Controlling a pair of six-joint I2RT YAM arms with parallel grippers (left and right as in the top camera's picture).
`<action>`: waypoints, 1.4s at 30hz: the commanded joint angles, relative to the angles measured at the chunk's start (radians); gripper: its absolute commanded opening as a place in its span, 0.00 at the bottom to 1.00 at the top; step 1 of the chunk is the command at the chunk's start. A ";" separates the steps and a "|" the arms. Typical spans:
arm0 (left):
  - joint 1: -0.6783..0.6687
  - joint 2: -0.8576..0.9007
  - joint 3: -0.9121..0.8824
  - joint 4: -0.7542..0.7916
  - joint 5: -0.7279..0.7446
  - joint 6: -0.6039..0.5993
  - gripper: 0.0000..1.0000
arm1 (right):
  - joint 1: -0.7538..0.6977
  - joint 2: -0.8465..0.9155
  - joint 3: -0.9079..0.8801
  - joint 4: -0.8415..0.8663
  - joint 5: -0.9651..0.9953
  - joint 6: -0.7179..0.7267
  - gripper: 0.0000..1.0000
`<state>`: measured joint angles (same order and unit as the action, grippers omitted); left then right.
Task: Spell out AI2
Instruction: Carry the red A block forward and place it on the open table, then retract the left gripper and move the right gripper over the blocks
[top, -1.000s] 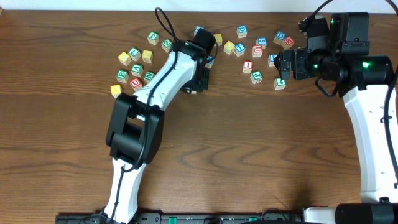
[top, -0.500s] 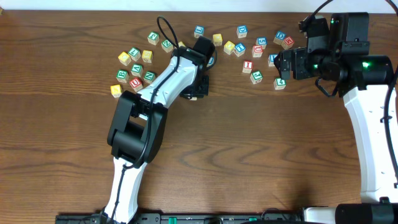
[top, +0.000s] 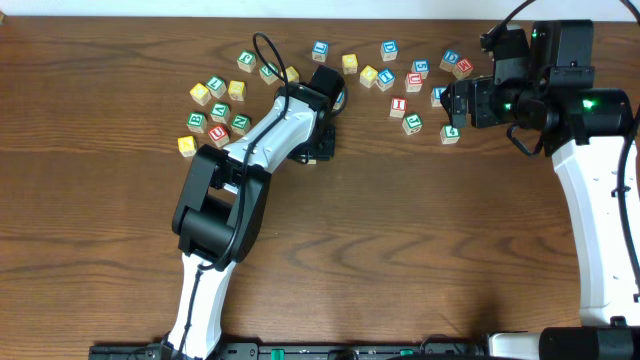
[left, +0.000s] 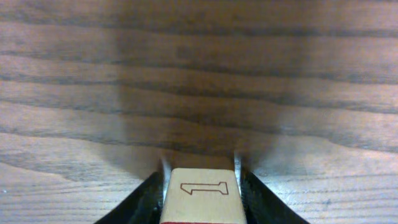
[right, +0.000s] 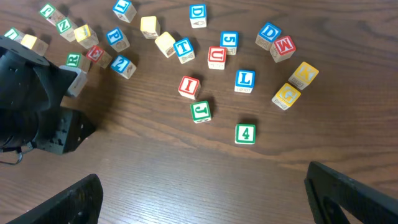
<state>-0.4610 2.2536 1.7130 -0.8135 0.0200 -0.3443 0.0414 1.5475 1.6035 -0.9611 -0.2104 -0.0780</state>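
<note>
My left gripper (left: 200, 182) is opening to release a tan block (left: 200, 198) whose upper face bears a red-outlined figure like a 1, set down on bare wood. In the overhead view this gripper (top: 318, 148) is just below the top-middle blocks. My right gripper (right: 202, 193) is open and empty; overhead it (top: 452, 105) hovers over the right-hand blocks. A red I block (right: 188, 86) and a blue 2 block (right: 122, 64) lie on the table. The red I block also shows overhead (top: 398, 104). I cannot pick out an A block.
Several letter blocks lie scattered along the back of the table, one cluster at the left (top: 215, 105) and another at the top middle (top: 385, 78). A green 4 block (right: 245, 133) and a green J block (right: 200, 111) lie nearest my right gripper.
My left arm moved down slightly with its block between one second ago and half a second ago, then stayed still. The right arm has not moved.
</note>
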 joint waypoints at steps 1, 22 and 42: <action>0.000 0.010 -0.023 -0.007 -0.006 -0.005 0.46 | 0.000 0.002 0.021 -0.001 -0.009 -0.005 0.99; 0.082 -0.204 0.053 -0.041 -0.006 0.037 0.56 | 0.000 0.002 0.021 -0.001 -0.009 -0.005 0.99; 0.183 -0.414 0.053 -0.122 -0.013 0.044 0.58 | 0.002 0.002 0.021 0.069 -0.055 -0.005 0.99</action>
<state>-0.3290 1.8481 1.7531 -0.9226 0.0204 -0.2916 0.0414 1.5475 1.6039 -0.9070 -0.2237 -0.0780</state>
